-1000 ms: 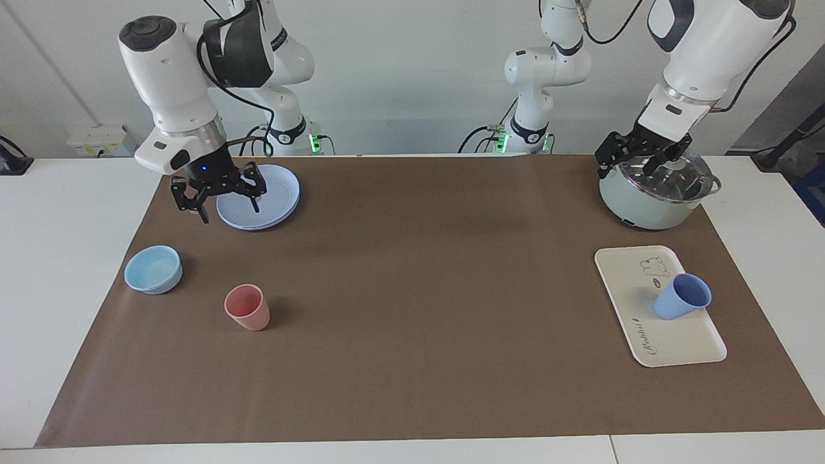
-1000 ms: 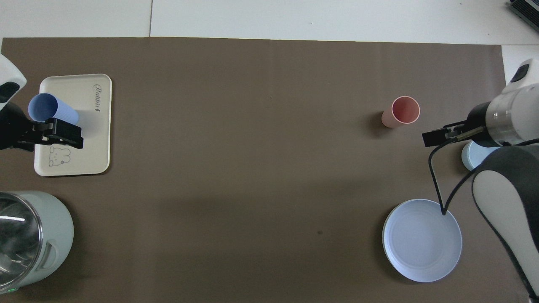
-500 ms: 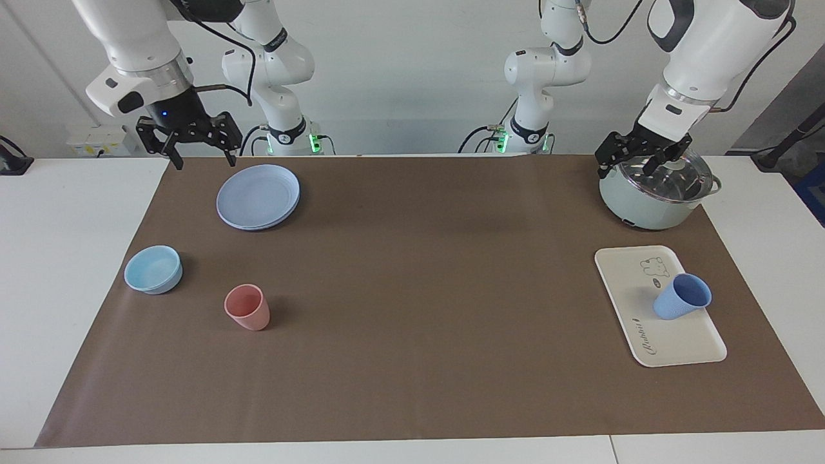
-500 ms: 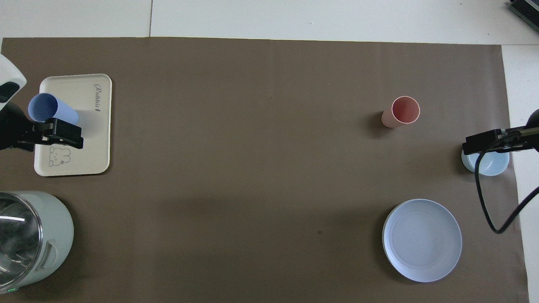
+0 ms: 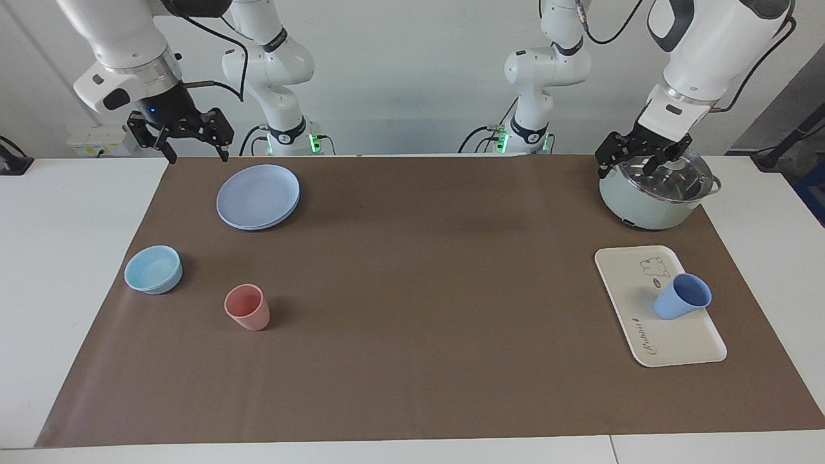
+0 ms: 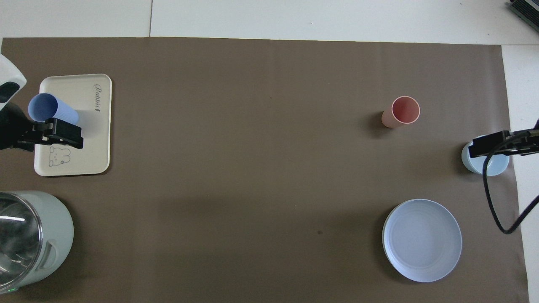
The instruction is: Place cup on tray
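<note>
The periwinkle-blue cup [image 5: 682, 296] stands upright on the cream-white tray [image 5: 628, 283], at the tray's side toward the left arm's end of the table. In the overhead view the cup [image 6: 50, 108] stands upright on the tray [image 6: 94, 139]. My left gripper [image 5: 628, 166] is open and empty, up in the air near the tray, well clear of the cup. My right gripper [image 5: 198, 154] is open and empty, raised over the mat toward the right arm's end.
A pale green pot with a glass lid [image 5: 651, 193] stands nearer to the robots than the tray. Stacked round blue plates [image 5: 258, 196], a light-blue bowl [image 5: 153, 269] and a salmon-pink tumbler [image 5: 247, 308] sit toward the right arm's end.
My right gripper has risen higher over the mat and drawn back toward the robots and the right arm's end. The left arm, cup and tray have not moved.
</note>
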You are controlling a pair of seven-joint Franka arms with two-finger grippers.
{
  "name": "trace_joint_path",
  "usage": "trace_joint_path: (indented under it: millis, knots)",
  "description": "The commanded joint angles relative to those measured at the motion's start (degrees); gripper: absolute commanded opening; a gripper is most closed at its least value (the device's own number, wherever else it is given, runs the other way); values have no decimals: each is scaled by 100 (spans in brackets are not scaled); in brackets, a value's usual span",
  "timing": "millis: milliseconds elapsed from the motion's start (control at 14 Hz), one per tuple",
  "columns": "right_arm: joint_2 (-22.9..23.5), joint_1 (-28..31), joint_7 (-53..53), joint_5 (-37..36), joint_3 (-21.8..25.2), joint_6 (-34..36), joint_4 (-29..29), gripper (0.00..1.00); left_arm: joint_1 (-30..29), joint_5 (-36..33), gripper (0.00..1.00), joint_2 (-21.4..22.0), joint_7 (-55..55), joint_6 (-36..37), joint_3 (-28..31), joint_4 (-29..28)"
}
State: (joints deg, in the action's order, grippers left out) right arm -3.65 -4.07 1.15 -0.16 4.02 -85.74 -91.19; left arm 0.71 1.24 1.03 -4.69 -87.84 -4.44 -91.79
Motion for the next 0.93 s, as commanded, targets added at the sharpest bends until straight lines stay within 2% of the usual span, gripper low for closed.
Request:
trace_joint_path:
  millis: [0, 357, 857]
  knots:
    - [-127, 81, -80, 104, -32, -4, -197, 100, 44, 70, 100, 170, -15, -93, 57, -191]
    - [-136, 204, 192, -265, -41, -92, -268, 100, 44, 70, 100, 170, -24, -93, 57, -199]
    - [-110, 231, -27, -10, -41, -57, -268, 100, 44, 70, 100, 170, -15, -93, 57, -199]
